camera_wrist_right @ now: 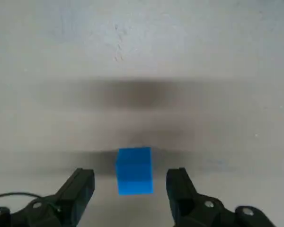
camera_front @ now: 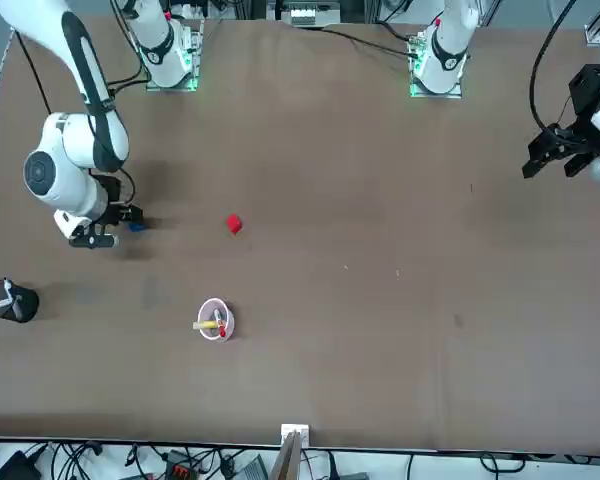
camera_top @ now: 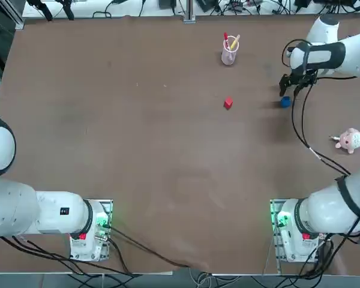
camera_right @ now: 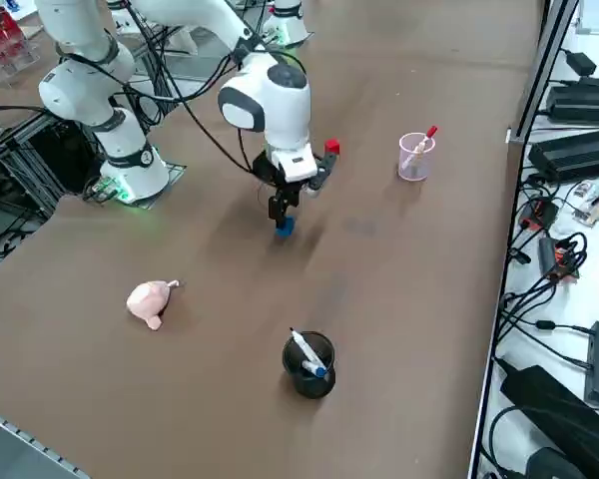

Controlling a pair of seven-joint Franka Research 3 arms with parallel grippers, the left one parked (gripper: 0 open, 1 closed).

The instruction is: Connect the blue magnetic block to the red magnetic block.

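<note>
On the brown table (camera_top: 138,168), seen from overhead and read from left to right, the red magnetic block (camera_top: 228,103) sat alone near the middle. Beyond it, toward the far edge, stood a clear cup (camera_top: 229,55) holding a red marker and a yellow one. Further right lay the blue magnetic block (camera_top: 285,102), level with the red one but well apart from it. The right gripper (camera_top: 291,87) hung just above the blue block, a little to its far side. A pink plush toy (camera_top: 348,140) lay further right, nearer the robot.

In the wrist view the right gripper (camera_wrist_right: 132,182) had its fingers (camera_wrist_right: 80,185) spread, one on each side of the blue block (camera_wrist_right: 135,170), with open gaps between it and both (touching neither). The block rested on the table.

From the right side, a black cup (camera_right: 308,365) with a pen stood near the table's edge, and the blue block (camera_right: 284,227) showed directly under the fingertips.
</note>
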